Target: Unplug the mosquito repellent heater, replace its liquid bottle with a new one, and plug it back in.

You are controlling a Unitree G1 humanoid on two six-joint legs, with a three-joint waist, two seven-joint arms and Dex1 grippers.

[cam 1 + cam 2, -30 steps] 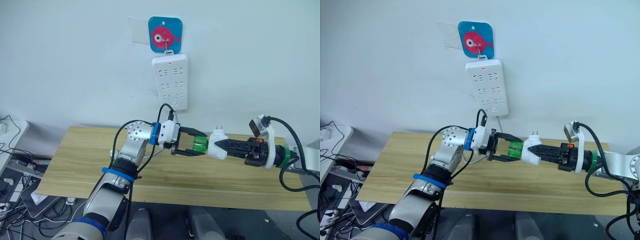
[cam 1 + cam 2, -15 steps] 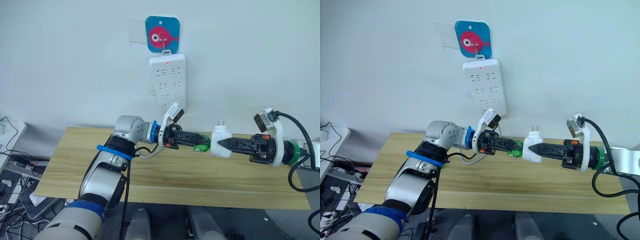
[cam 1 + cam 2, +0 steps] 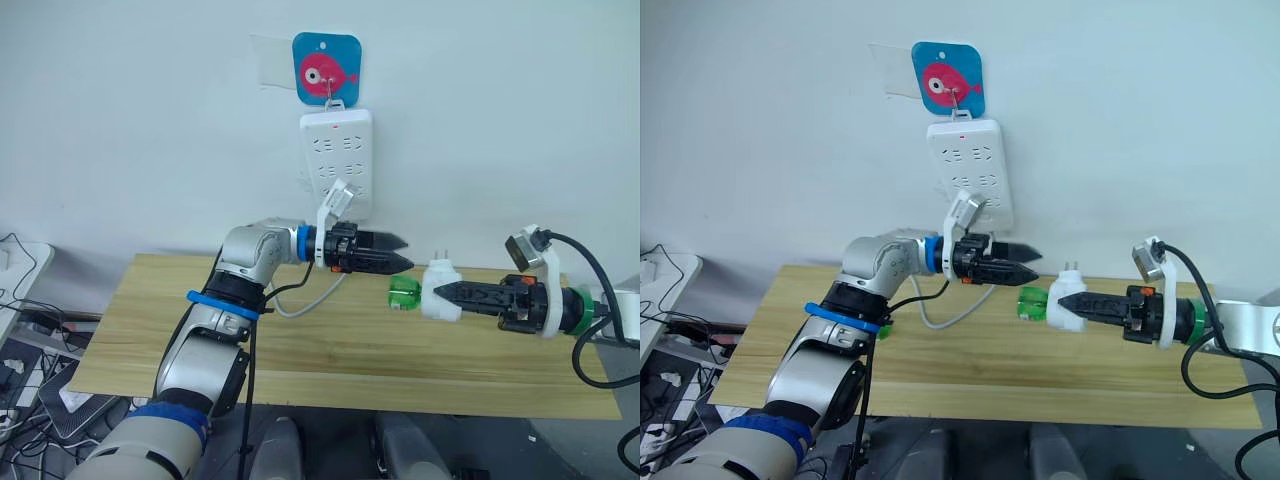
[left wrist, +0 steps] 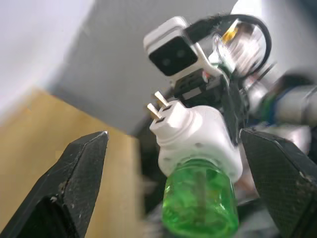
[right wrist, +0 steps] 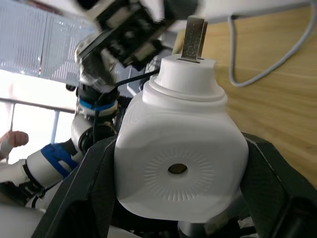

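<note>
My left gripper (image 3: 398, 254) has just let go and backed off open, leaving the green bottle (image 3: 404, 294) seated in the heater (image 3: 440, 293) my right gripper (image 3: 445, 292) clamps, not yet ready for plugging.

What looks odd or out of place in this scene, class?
The mosquito repellent heater is unplugged, held sideways in mid-air by the right gripper, its green bottle pointing sideways. The left gripper is open and empty. The power strip hangs slightly tilted.

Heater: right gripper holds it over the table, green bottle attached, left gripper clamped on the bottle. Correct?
Not quite. The left gripper is open and apart from the green bottle, as the left eye view shows. The right gripper does hold the heater over the table.
</note>
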